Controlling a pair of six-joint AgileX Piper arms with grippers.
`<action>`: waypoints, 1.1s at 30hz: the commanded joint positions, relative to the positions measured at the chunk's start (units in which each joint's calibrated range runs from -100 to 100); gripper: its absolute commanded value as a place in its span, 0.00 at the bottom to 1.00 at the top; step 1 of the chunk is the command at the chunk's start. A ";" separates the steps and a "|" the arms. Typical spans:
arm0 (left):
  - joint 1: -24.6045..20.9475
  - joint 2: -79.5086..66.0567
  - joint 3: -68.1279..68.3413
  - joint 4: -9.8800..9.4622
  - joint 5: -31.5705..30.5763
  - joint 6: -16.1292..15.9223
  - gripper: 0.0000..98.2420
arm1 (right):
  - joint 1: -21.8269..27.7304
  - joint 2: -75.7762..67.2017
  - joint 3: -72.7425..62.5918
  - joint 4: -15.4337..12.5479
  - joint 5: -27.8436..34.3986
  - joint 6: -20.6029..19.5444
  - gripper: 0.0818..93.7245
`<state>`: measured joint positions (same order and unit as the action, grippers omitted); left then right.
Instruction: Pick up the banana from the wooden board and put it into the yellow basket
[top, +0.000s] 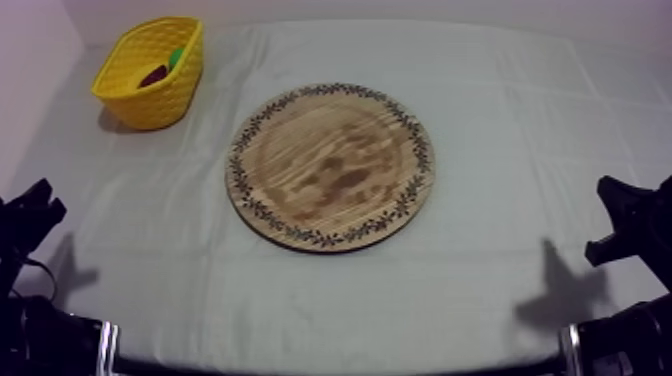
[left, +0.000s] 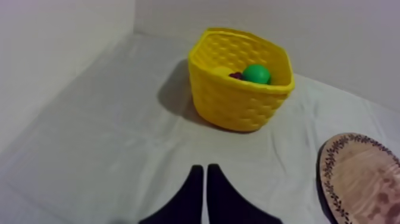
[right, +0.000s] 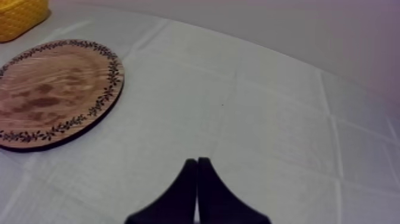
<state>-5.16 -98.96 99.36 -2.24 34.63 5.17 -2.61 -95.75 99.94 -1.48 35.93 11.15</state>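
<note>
The round wooden board (top: 330, 165) with its patterned rim lies mid-table with nothing on it; its edge is also near my left gripper's view (left: 357, 179) and beside my right gripper (right: 53, 92). The yellow basket (top: 150, 75) stands at the far left. Inside the basket (left: 241, 101) lie a green round fruit (left: 256, 73) and a small red fruit (left: 236, 75). A pale yellow shape next to them blends into the basket, and I cannot tell what it is. My left gripper (left: 203, 168) is shut on nothing, short of the basket. My right gripper (right: 196, 161) is shut too, over bare cloth.
Both arms sit low at the table's front corners, left (top: 35, 210) and right (top: 625, 215). A wall runs close behind the basket and along the left side. Open cloth (top: 520, 120) stretches right of the board.
</note>
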 joint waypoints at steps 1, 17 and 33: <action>-0.11 -0.40 -0.12 0.00 0.53 -0.42 0.00 | 0.00 0.00 -0.05 -0.01 0.04 0.01 0.00; 1.23 -0.86 -1.41 0.22 4.81 -3.71 0.00 | 0.00 0.00 -0.05 -0.01 0.04 0.01 0.00; 1.50 -0.86 -1.49 0.55 4.58 -1.10 0.00 | 0.00 0.00 -0.05 -0.01 0.04 0.01 0.00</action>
<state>-3.67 -99.79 97.91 -1.71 39.25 4.16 -2.61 -95.75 99.94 -1.48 35.93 11.15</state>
